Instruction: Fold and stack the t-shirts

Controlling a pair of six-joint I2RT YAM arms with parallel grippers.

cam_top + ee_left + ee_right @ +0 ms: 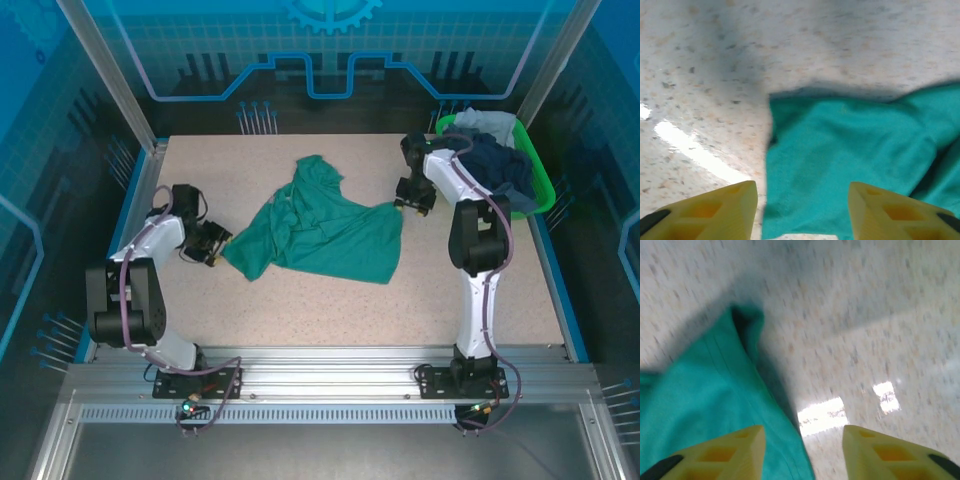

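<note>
With the teal t-shirt [320,232] rumpled at the middle of the desk [300,330], left jaws parted over its eight-o'clock corner and right jaws parted beside its two-o'clock corner, each should pinch only hem, then draw outward to flatten it.

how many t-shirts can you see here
3: a teal t-shirt crumpled on the table, a navy t-shirt and a pale grey-blue t-shirt heaped in the green basket at far right. More may be hidden beneath.
</note>
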